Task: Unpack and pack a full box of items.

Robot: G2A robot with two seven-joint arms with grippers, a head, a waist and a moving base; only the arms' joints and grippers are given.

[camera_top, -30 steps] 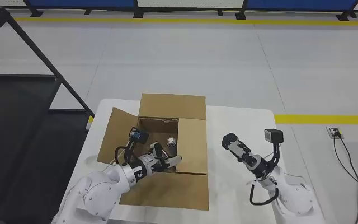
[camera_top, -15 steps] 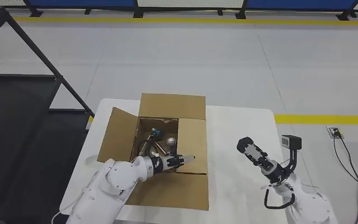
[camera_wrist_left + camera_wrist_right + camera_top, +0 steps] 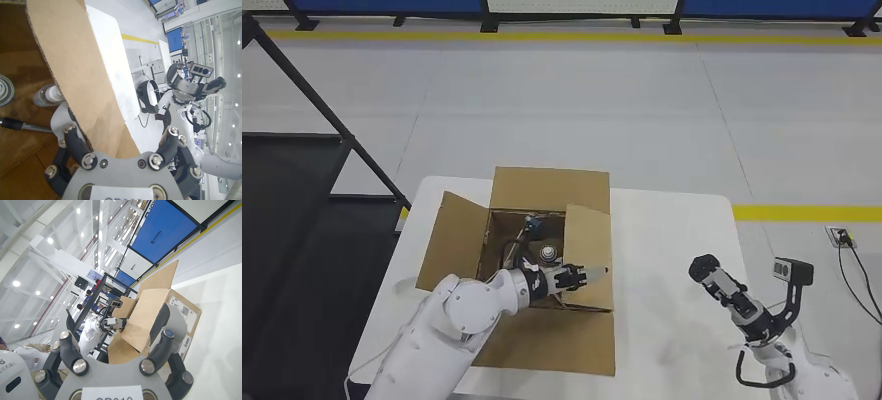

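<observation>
An open cardboard box stands in the middle of the white table. My left gripper is at the box's right flap, which is tilted up off the table. Its jaws are open and straddle the flap's edge. One white finger is on the box's inner side; the other is hidden behind the cardboard. Inside the box are a clear bottle, a can and a metal tool with a black handle. My right gripper hangs open and empty above the table's right side.
The box's far flap, left flap and near flap lie spread outward. A black frame stands left of the table. Bare table top lies right of the box.
My left gripper moved right onto the right flap, and the flap now tilts upward. The right arm drew back toward the table's right front corner.
</observation>
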